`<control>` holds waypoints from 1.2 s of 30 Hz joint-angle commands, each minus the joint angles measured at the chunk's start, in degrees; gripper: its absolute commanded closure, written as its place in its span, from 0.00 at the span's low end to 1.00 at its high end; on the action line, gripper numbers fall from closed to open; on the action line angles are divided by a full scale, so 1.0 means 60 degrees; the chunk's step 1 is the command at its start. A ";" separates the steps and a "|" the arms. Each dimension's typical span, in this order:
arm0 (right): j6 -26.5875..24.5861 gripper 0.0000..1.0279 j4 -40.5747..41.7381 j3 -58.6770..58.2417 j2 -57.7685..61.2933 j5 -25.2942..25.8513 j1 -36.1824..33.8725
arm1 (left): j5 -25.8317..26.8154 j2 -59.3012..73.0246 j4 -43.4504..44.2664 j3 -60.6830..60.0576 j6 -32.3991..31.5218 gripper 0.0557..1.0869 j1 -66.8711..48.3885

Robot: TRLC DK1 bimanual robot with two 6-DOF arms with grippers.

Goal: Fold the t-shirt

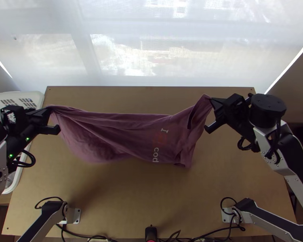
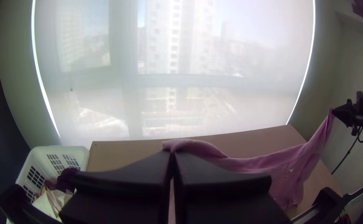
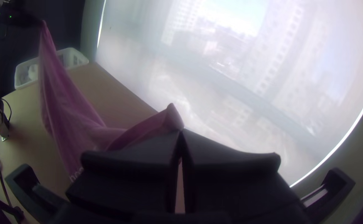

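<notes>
Left end effector [image 2: 172, 152], closest to its own wrist camera, has its tips pressed together on one end of the mauve t-shirt [image 1: 111, 137]. Its counterpart, the right end effector [image 3: 182, 132], is likewise closed, pinching an upper corner at the other end. Between them the garment is strung across the width of the bench [image 1: 232, 189], its upper edge sagging a little and the rest drooping in loose folds, with pale and reddish print showing near the right end.

As for progress, both ends are caught and the shirt is partly drawn out, but no neat fold shows. It may be doubled along its length or merely draped; the hanging folds make that hard to judge, as they do whether its lowest part touches the wood. What remains, it seems, is laying it down, smoothing it, and making practically all the folds.
</notes>
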 commanded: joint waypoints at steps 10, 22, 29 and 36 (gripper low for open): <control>-0.0051 0.98 -0.0175 0.3185 -0.0228 0.0285 0.0323 | -0.0863 -0.0098 0.0620 0.2916 0.0794 0.97 0.0065; 0.0110 0.98 -0.0190 0.5514 -0.0082 0.0915 0.1319 | -0.0951 -0.0318 0.1250 0.3824 0.1277 0.97 0.0080; 0.0286 0.98 -0.0395 0.6349 -0.0096 0.1076 0.1363 | -0.0893 -0.1035 0.0899 0.2740 0.1834 0.97 0.0007; -0.0109 0.98 -0.0380 0.7008 0.0050 0.1076 0.1568 | -0.0878 -0.1123 0.1016 0.2593 0.2141 0.97 0.0007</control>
